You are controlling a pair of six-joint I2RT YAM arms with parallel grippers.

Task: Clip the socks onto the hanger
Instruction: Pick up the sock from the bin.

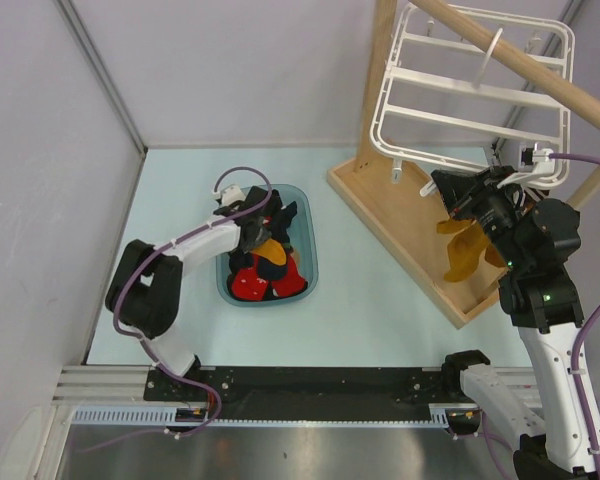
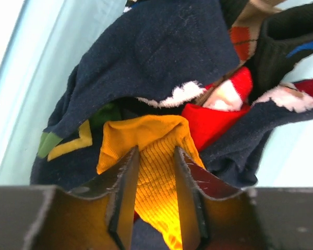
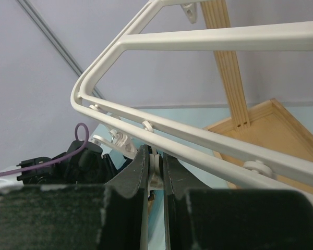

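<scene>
A: Two hazards to log. Note left gripper [image 2: 155, 156] pinching mustard sock [image 2: 146, 133] inside bin [image 1: 313, 262], 9 o'clock on table [image 1: 365, 305]. Note navy sock [image 2: 156, 52] draped at 12 o'clock of that grip, red sock [image 2: 211, 122] at 3 o'clock.
B: Expect snagging on lift; risk of dragging neighbours out, or of losing the fold.
A: Note right gripper [image 3: 155, 153] pressed together on clip [image 3: 155, 174] beneath hanger [image 3: 198, 44], 2 o'clock on table.
B: Guard against clip slipping free and hanger swinging. Avoid knocking hung socks [image 1: 462, 255], 6 o'clock of right gripper in top view.
</scene>
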